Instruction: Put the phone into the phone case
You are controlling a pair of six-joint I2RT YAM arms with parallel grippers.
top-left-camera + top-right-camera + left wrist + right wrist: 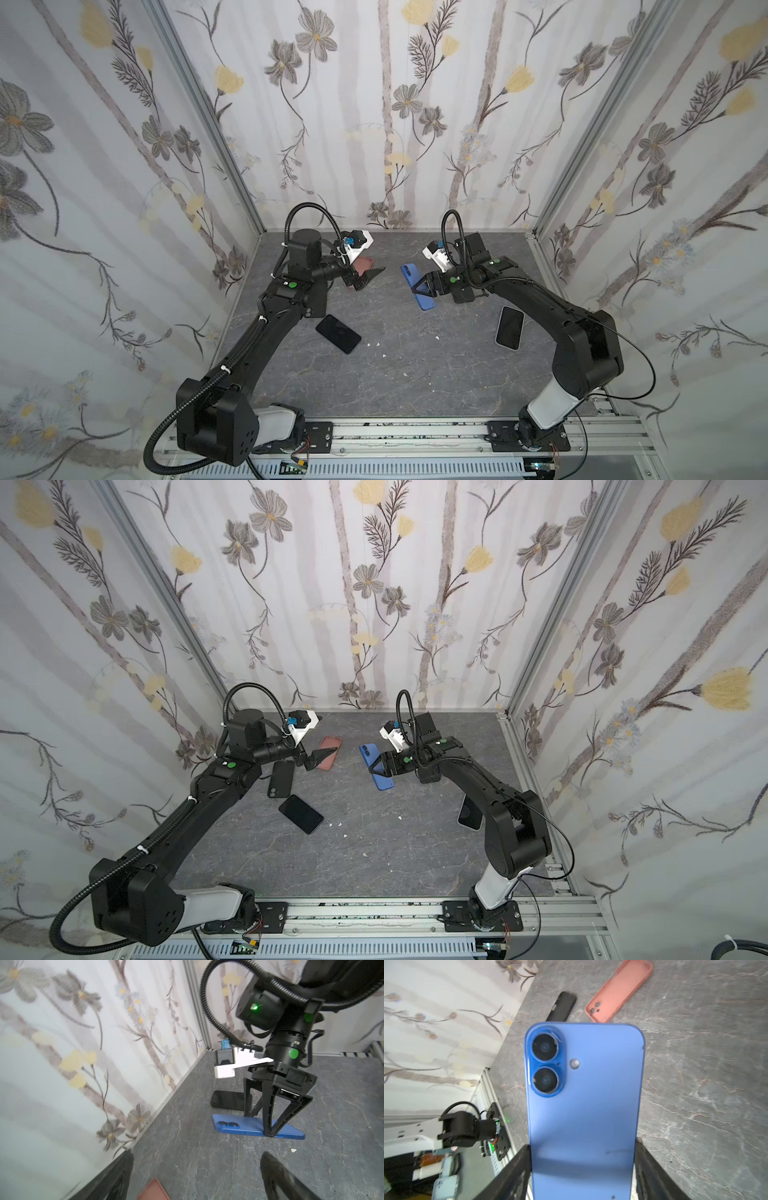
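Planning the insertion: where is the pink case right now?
In both top views the pink case lies flat left of centre near the back wall, by the left gripper, left of the blue phone.

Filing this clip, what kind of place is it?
Likely a robot test booth: two arms bolted to a metal rail, flowered walls closing three sides, and phones and cases laid on a gray tabletop.

Black phone [338, 333] and white-edged phone [510, 327] lie flat.
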